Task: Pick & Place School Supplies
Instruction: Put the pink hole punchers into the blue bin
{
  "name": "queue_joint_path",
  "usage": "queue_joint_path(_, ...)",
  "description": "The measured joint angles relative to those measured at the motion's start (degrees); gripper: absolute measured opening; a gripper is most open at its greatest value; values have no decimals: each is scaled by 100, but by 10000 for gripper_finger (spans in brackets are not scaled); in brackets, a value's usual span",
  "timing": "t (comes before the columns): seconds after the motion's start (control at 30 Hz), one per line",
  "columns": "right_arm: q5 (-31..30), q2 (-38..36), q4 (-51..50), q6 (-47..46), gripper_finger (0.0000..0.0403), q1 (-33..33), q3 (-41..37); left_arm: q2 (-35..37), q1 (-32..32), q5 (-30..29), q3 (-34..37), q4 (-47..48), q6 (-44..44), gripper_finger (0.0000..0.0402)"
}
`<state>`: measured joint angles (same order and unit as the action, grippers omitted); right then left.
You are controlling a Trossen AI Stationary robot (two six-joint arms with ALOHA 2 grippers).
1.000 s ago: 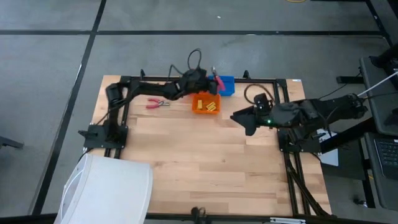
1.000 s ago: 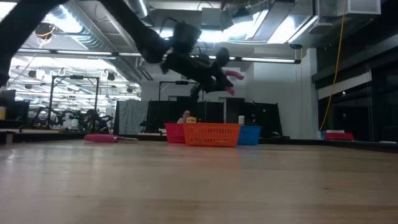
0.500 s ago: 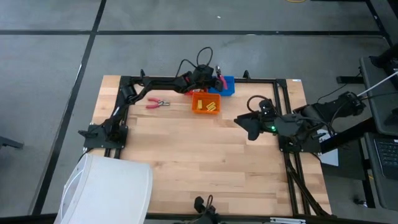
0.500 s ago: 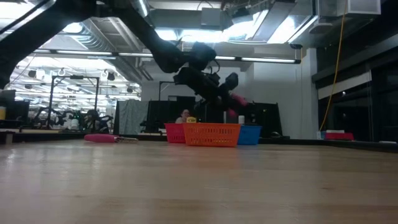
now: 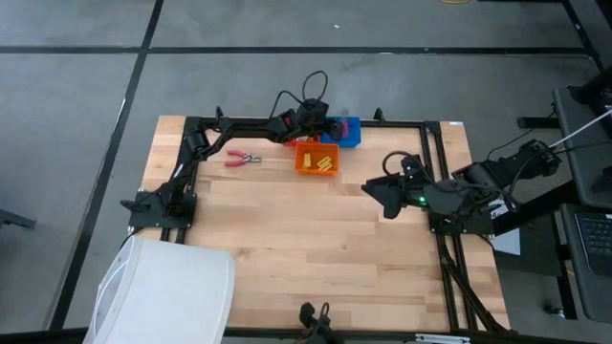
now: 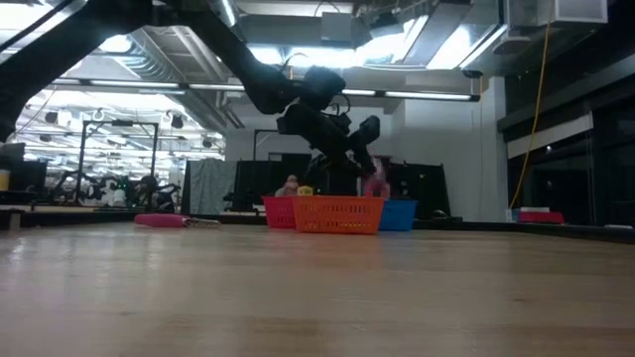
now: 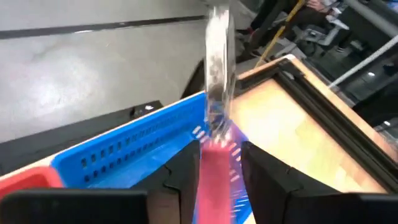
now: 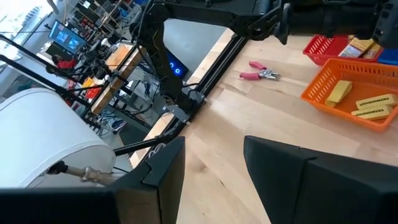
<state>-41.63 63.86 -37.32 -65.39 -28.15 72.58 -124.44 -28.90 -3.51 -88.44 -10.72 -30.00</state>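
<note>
The left gripper point(image 5: 334, 124), fingers clamped on a pink-handled tool point(image 7: 217, 124) with its tip pointing outward, hangs over the blue bin point(image 5: 350, 133) at the surface's far edge; the right gripper point(image 5: 367, 187) waits open-fingered.

Table front point(image 5: 316, 248) lies bare — bins point(image 5: 316, 159) crowd the far edge.

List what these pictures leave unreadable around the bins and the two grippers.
- Blue bin contents: in the high view the left gripper covers it; in the left wrist view the pink-handled tool blocks the inside.
- Tool's metal tip: blurred in the left wrist view.
- Red bin contents: cut off and shadowed by the left arm in the right wrist view.
- Labels on the yellow packets: too small to read.
- Right gripper: empty, fingertips in full view in its wrist view.
</note>
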Motion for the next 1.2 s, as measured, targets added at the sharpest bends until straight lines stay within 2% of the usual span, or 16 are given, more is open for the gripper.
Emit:
queue_joint_path(0.27, -149, 0, -1, -17, 167, -99, 0, 225, 135, 89, 0, 63, 227, 130)
queue_joint_path(0.47, -118, 0, 0, 126, 167, -100, 0, 849, 342, 121, 0, 560, 757, 126)
queue_joint_path(0.53, -66, 0, 0, 247, 167, -100, 0, 1174, 443, -115, 0, 1197, 980, 125)
queue_joint_path(0.6, 41, 0, -38, 347, 167, -100, 0, 1513, 570, -688, -5, 2159, 1209, 123)
queue_joint_path(0.7, 139, 0, -216, 418, 167, -98, -2, 1912, 765, -1735, -7, 4023, 1455, 121)
queue_joint_path(0.77, 155, 2, -256, 466, 167, -74, -2, 2065, 872, -2207, -4, 5359, 1412, 120)
queue_joint_path(0.9, 156, 1, -220, 643, 167, -55, -2, 2226, 989, -2309, 204, 7113, 1048, 124)
queue_joint_path(1.07, 180, 2, -136, 759, 167, -56, -2, 2454, 828, -1854, 1312, 7488, 206, 146)
queue_joint_path(1.2, 178, 2, 23, 877, 167, -60, -2, 2744, 552, -1670, 2242, 6800, -466, 180)
